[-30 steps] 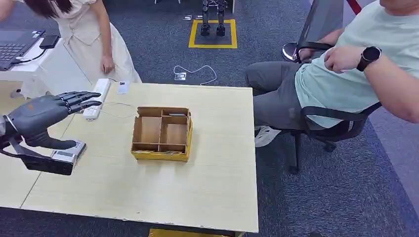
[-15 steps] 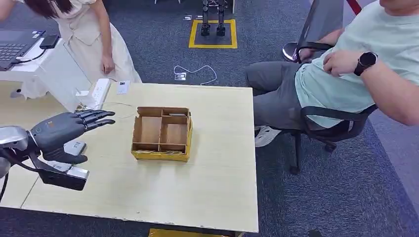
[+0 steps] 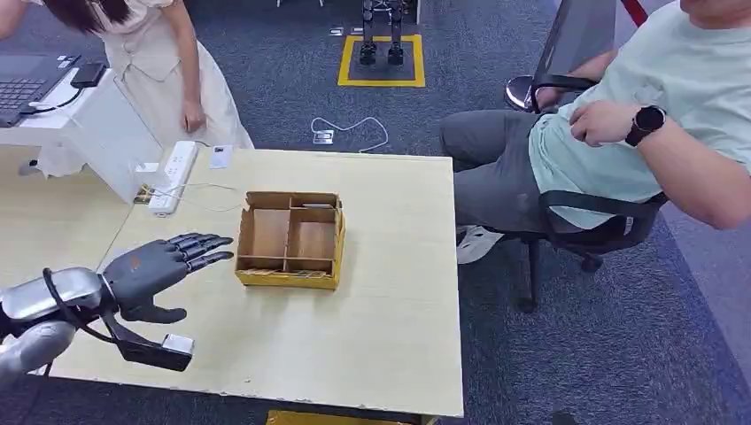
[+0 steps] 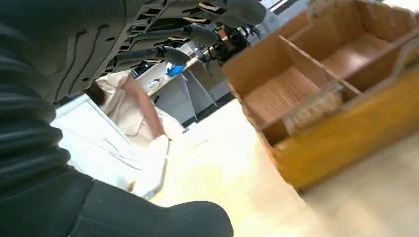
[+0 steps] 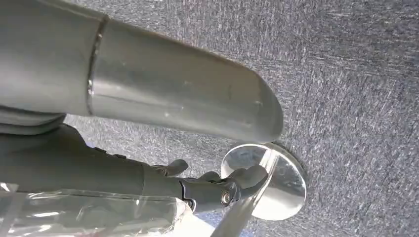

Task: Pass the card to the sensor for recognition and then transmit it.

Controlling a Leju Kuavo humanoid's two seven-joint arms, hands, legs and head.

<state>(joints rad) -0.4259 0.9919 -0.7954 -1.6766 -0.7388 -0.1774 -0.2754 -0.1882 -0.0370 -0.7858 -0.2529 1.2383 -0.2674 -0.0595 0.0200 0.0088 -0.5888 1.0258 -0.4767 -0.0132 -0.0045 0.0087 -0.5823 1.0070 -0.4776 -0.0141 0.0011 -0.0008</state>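
seated person point(image 3: 638, 133) cut off at top edge, box point(image 4: 316, 98) blurred, right robot hand point(image 5: 217, 187) pose unclear

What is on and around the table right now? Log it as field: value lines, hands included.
left hand: over the table's near left part, fingers spread toward the box, holding nothing
right hand: hangs over the carpet in the right wrist view; fingers too unclear to judge
cardboard box: mid-table, open top, four compartments
card: a small card lies in the box's far right compartment
power strip: far left edge of the table
people: one seated beyond the far left corner, one seated to the right
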